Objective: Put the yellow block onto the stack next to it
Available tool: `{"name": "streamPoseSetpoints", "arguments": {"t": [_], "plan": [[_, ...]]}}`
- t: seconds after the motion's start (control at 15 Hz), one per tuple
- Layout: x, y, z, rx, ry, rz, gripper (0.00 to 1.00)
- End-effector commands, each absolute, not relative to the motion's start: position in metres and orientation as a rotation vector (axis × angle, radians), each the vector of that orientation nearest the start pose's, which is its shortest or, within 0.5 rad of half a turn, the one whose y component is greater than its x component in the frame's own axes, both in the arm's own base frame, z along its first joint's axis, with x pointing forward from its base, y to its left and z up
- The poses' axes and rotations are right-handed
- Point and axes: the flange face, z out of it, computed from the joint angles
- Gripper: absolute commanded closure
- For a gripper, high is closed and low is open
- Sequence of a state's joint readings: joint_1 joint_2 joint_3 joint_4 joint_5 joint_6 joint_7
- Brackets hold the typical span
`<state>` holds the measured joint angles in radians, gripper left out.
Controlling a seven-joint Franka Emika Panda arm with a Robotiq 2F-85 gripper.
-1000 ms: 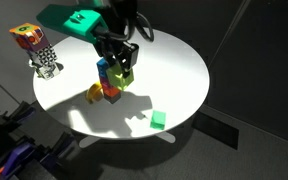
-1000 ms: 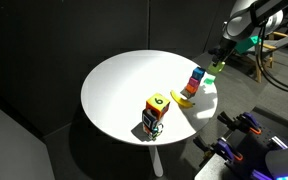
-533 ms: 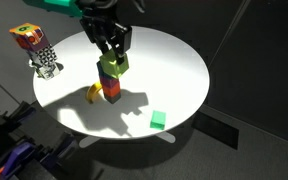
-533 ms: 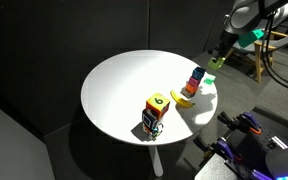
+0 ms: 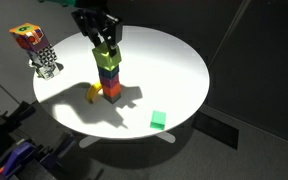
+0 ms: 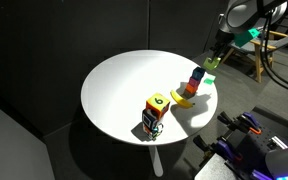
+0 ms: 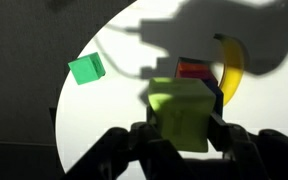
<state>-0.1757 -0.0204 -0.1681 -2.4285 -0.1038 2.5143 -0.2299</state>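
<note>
My gripper (image 5: pixel 106 52) is shut on the yellow block (image 5: pixel 108 60), a small pale yellow-green cube, and holds it right at the top of the stack (image 5: pixel 110 82). The stack is an upright tower of coloured cubes with blue above and orange and red at the base. I cannot tell whether the block rests on the tower or hangs just above it. In the wrist view the block (image 7: pixel 181 110) fills the space between my fingers (image 7: pixel 224 130), and the stack (image 7: pixel 196 71) shows just behind it. In an exterior view the gripper (image 6: pixel 211 62) hangs above the stack (image 6: pixel 194 80).
A curved yellow banana-like piece (image 5: pixel 93 93) lies at the foot of the stack. A greener flat cube (image 5: pixel 158 119) lies near the round white table's edge (image 5: pixel 174 131). A multicoloured object on a checkered base (image 5: pixel 36 48) stands at the table's edge.
My gripper has lifted the yellow block a little higher and moved it a little sideways.
</note>
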Motion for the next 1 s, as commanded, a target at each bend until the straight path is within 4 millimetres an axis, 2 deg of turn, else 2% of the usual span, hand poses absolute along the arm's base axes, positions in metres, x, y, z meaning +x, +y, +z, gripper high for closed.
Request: {"name": "streamPoseSetpoints", "arguments": {"t": [0.0,0.93], "plan": [[0.476,-0.154,0.323,-3.218,0.053,-0.125,0.75],[0.507,-0.133,0.314,-3.22,-0.011,-0.113,0.75]]}}
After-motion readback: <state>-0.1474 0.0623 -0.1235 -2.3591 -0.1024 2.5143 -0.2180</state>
